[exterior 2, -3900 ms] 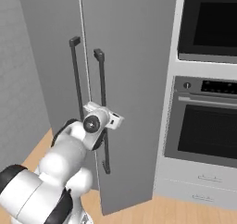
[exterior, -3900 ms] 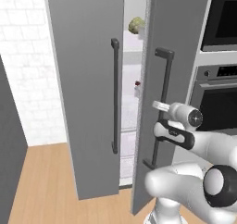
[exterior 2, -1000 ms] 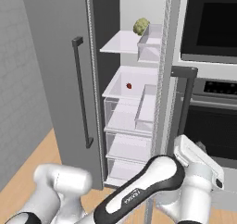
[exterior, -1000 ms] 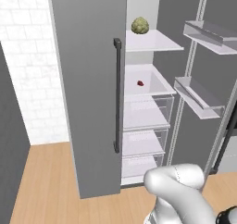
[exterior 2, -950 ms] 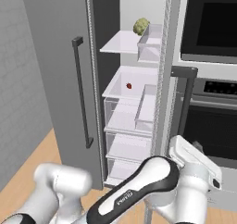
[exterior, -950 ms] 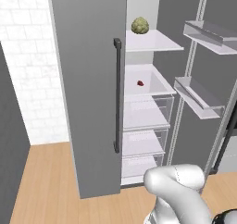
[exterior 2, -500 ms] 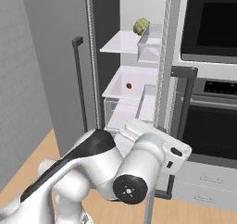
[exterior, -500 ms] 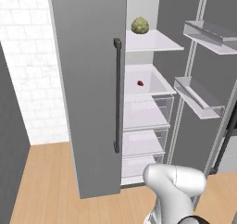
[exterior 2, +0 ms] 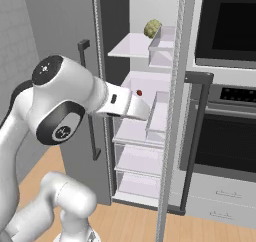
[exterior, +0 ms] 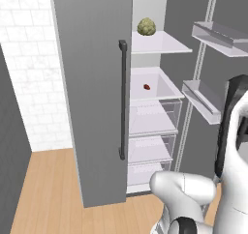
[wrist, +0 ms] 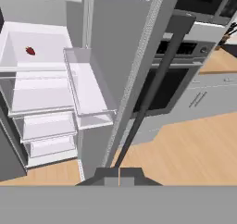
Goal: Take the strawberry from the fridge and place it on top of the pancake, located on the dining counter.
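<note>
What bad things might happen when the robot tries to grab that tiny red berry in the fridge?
1. The strawberry is tiny and lies loose on a white shelf; the shut gripper must open first, or it might just push the berry deeper.
2. The open fridge door with its bins stands close beside the shelves, so the arm could bump it while reaching in.

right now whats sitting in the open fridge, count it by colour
dark red: 1, the strawberry on the second shelf
pale green: 1, the lumpy ball on the top shelf
total: 2
</note>
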